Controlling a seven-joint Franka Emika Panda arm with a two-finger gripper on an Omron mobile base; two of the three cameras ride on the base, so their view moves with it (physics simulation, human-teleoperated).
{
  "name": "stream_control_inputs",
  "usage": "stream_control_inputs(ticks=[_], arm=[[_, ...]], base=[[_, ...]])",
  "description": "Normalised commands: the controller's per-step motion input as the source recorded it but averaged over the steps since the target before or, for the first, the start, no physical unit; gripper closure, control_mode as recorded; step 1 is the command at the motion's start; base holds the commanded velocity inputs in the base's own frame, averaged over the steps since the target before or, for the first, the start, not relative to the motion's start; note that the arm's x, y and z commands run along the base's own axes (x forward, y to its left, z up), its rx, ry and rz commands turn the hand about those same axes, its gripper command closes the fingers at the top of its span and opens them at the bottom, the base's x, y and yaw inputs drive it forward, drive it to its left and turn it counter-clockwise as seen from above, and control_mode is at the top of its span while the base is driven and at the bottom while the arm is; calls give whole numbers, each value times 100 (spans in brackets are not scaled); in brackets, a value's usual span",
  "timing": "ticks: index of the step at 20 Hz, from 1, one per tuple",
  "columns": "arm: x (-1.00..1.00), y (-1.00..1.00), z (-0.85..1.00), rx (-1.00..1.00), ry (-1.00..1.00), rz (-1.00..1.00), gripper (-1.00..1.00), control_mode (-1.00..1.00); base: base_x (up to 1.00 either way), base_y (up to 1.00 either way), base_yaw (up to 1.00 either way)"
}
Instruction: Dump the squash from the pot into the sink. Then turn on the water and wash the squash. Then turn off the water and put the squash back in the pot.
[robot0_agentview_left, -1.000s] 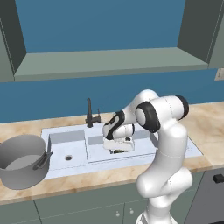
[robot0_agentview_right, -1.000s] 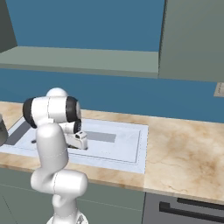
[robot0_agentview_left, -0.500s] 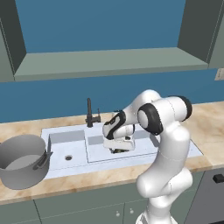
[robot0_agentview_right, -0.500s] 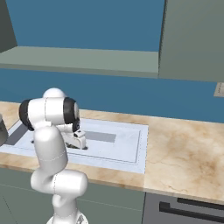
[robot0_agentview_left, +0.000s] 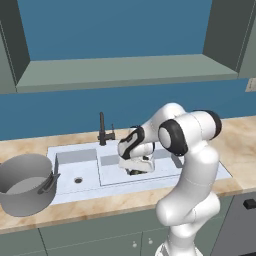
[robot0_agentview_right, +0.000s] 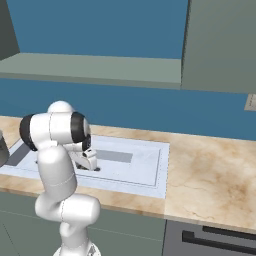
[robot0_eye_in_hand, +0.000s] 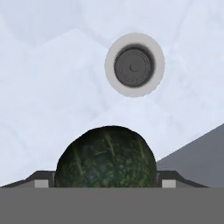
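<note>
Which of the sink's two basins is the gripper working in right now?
The larger basin, on the side away from the pot. The gripper reaches down into it over the squash; the small basin next to the pot holds only its drain.

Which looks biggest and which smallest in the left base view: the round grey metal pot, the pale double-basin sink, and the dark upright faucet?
From largest to smallest as they look:
1. pale double-basin sink
2. round grey metal pot, though it sits nearer the camera, which enlarges it
3. dark upright faucet
</note>
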Motion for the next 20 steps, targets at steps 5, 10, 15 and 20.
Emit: stream_control_inputs(ticks=[5,10,15,20], arm=[[4,0,37,0,0,-10,100,-100],[28,0,68,-1,0,-8,100,-100],[2,0,59,-5,0,-6,100,-100],[-76,-1,49,-6,-9,-4,100,-100]], base=[[0,0,0],[0,0,0],[0,0,0],[0,0,0]])
